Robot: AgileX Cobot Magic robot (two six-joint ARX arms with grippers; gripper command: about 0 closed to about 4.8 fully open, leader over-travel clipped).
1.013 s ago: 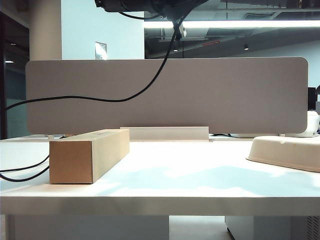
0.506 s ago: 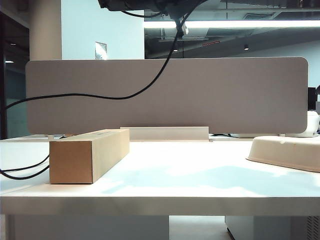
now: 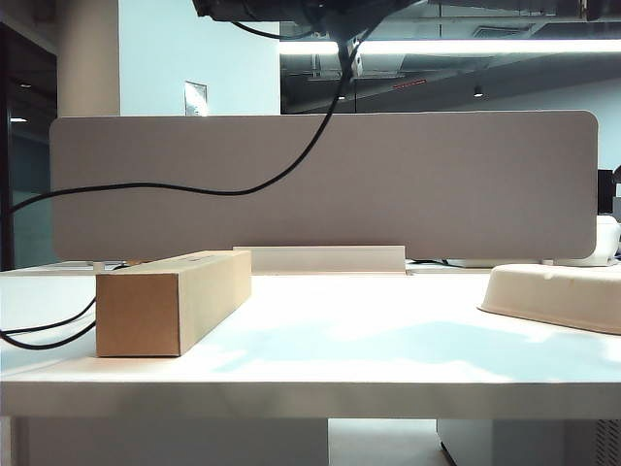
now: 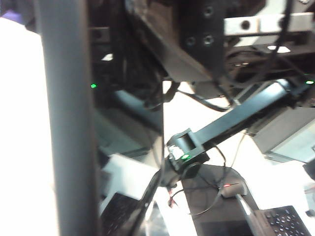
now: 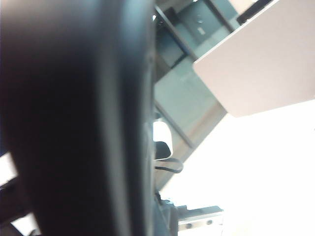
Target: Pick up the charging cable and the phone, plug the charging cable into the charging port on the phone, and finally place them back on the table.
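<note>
Left table edge: black cord loops [image 3: 49,327] are coming in from outside the frame and disappearing behind the cardboard box [image 3: 165,306]. The box is sitting near the front-left corner of the table [image 3: 340,388], long side running toward the back edge.

The charging cable [image 3: 223,194] is hanging clear of the table. It is coming in past the left edge, sagging across the grey divider panel [image 3: 437,194], then climbing to the dark arm hardware [image 3: 281,10] above the table's middle. The plug end is not resolving.

At the back edge, middle, a pale strip [image 3: 320,258] is lying at the divider's foot. At the right edge a beige tray [image 3: 553,291] is running out of frame.

Left gripper: it is sitting high above the table, outside the exterior view. Its wrist view is showing only a blurred grey bar [image 4: 64,123] close to the lens, with another arm link [image 4: 236,115] and laptop keyboards [image 4: 280,221] beyond. The jaws are reading fully closed. I cannot tell what they are pinching.

Right gripper: also up above the table, off the exterior frame, jaws closed too. A big dark blurred shape [image 5: 74,123] is filling half its wrist view, with the divider's corner beyond. I cannot tell whether that is the phone. The phone is not showing anywhere on the table top.
</note>
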